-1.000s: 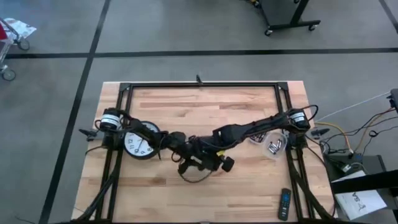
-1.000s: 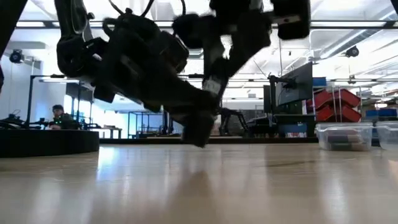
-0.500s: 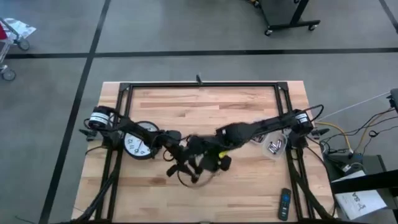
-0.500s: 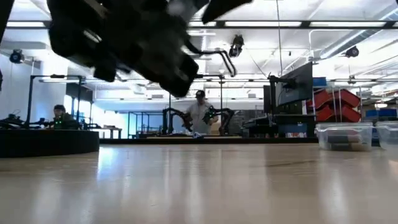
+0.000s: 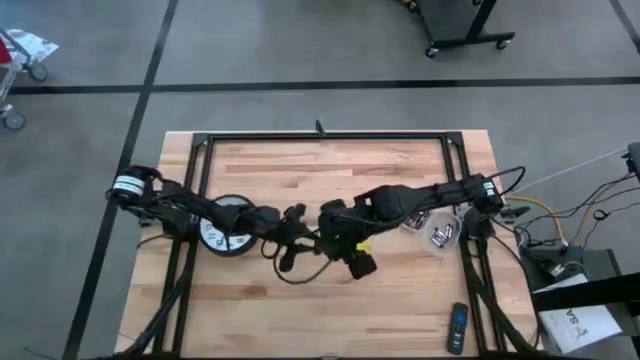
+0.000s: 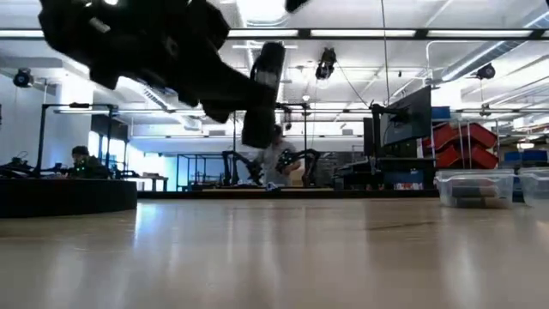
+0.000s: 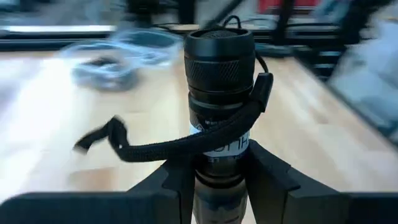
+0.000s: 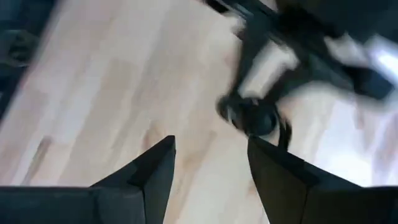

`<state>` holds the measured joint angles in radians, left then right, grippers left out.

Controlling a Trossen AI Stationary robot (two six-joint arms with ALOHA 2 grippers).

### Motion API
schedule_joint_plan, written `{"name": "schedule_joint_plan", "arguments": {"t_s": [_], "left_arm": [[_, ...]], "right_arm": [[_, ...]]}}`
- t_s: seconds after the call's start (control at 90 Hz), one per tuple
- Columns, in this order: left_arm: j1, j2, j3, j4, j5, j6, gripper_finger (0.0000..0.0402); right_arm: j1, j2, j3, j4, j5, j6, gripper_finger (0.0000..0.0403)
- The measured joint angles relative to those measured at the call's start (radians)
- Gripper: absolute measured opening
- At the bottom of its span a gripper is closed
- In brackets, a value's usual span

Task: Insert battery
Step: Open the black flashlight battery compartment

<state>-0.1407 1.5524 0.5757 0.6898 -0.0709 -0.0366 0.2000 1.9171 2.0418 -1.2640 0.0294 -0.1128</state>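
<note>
My left gripper (image 7: 221, 163) (image 5: 285, 228) is shut on a black flashlight (image 7: 221, 68), which also shows in the low view as a dark, nearly upright flashlight (image 6: 262, 94) high above the wood. Its black wrist strap (image 7: 143, 148) loops around the barrel. My right gripper (image 8: 208, 146) (image 5: 357, 264) hangs open just right of it, above the table's middle, with nothing between its fingers. No battery shows plainly. My left gripper pinches the flashlight's barrel (image 7: 219, 171) between its two fingers, just behind the wide head (image 7: 221, 53), which sticks up above the fingers. The flashlight stands across the fingers. It is lifted clear of the table, and the strap hangs slack.
A round clock (image 5: 222, 236) lies on the table under the left arm. A clear container (image 5: 441, 233) with small items sits at the right, and a remote (image 5: 457, 328) lies at the near right corner. Bare wood lies along the far and near sides.
Both grippers have risen from just above the table. My left gripper has carried the flashlight up, so that it now hangs well clear of the wood.
</note>
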Motion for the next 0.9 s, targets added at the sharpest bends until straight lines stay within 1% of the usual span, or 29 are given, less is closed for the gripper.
{"name": "schedule_joint_plan", "arguments": {"t_s": [0.111,0.156,0.244,0.3,0.367,0.467,0.6,0.667,0.756,0.9], "left_arm": [[-0.011,0.036,-0.040,0.070,-0.173,0.031,0.0093],[-0.018,0.051,-0.045,0.099,-0.225,0.052,0.0093],[-0.024,0.089,-0.047,0.167,-0.306,0.095,0.0093],[-0.025,0.122,-0.047,0.202,-0.334,0.113,0.0093],[-0.023,0.166,-0.048,0.261,-0.344,0.133,0.0093],[-0.024,0.231,-0.038,0.341,-0.383,0.154,0.0093],[-0.015,0.299,-0.019,0.334,-0.437,0.163,0.0093],[-0.003,0.314,-0.008,0.337,-0.439,0.149,0.0093],[0.009,0.333,0.004,0.338,-0.437,0.102,0.0093],[0.016,0.358,0.010,0.335,-0.433,0.029,0.0093]], "right_arm": [[-0.011,0.000,-0.013,-0.004,0.142,0.170,0.0183],[-0.017,0.000,-0.016,-0.003,0.199,0.238,0.0183],[-0.040,0.000,-0.029,-0.001,0.251,0.364,0.0184],[-0.056,0.000,-0.045,0.000,0.252,0.437,0.0188],[-0.073,0.000,-0.077,0.022,0.251,0.523,0.0194],[-0.101,0.000,-0.137,0.092,0.200,0.617,0.0209],[-0.136,0.002,-0.213,0.191,0.126,0.707,0.0232],[-0.147,0.002,-0.244,0.242,0.103,0.749,0.0244],[-0.161,0.002,-0.275,0.272,0.089,0.801,0.0256],[-0.188,0.002,-0.300,0.274,0.087,0.848,0.0268]]}}
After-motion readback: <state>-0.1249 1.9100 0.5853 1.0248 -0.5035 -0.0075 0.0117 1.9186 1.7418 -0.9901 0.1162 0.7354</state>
